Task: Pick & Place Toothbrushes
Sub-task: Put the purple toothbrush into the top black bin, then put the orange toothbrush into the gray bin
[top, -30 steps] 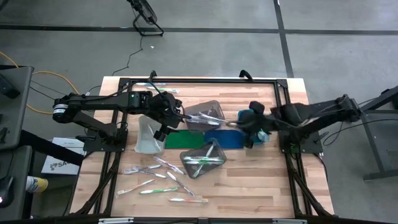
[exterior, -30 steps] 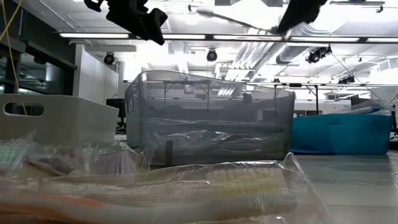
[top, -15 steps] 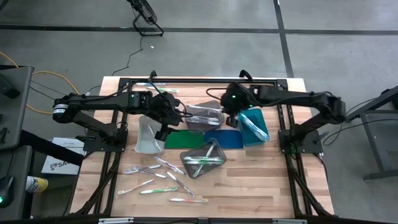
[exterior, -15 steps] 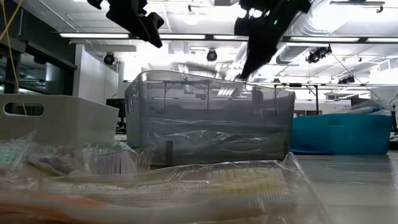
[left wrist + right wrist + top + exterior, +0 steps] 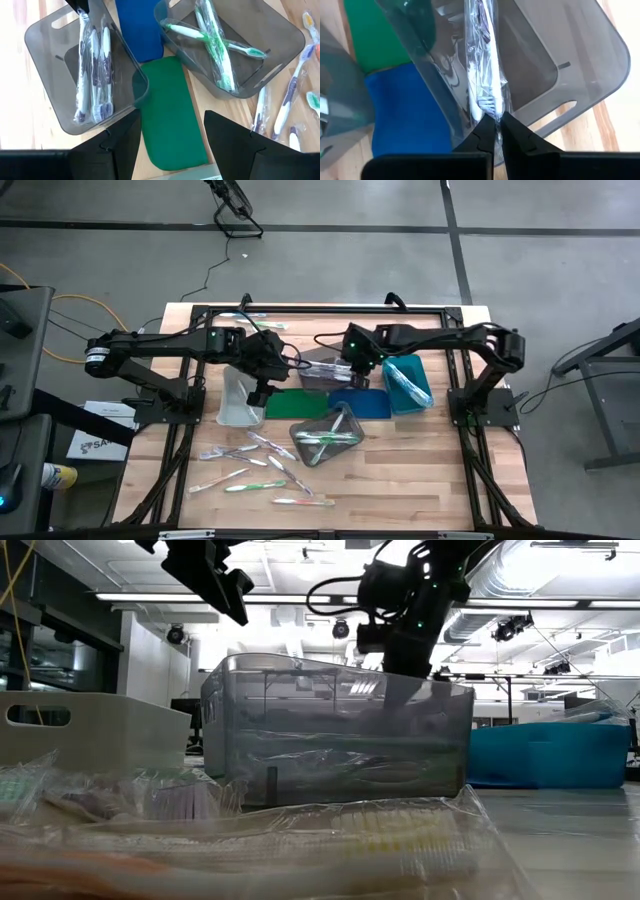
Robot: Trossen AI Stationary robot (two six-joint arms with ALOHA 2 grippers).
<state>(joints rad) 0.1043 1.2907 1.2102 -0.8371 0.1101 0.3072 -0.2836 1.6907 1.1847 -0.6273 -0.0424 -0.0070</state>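
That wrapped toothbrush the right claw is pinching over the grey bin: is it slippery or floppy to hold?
Probably slippery: the toothbrush sits in glossy, crinkled wrap, and the right gripper pinches only one end. The brush itself likely stays stiff, hanging straight into the grey bin; the loose film may flex.

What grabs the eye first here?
The right gripper, shut on a wrapped toothbrush, hangs over the grey bin at the table's middle. Beside it the left gripper hovers open above the green mat. Loose toothbrushes scatter near the front edge.
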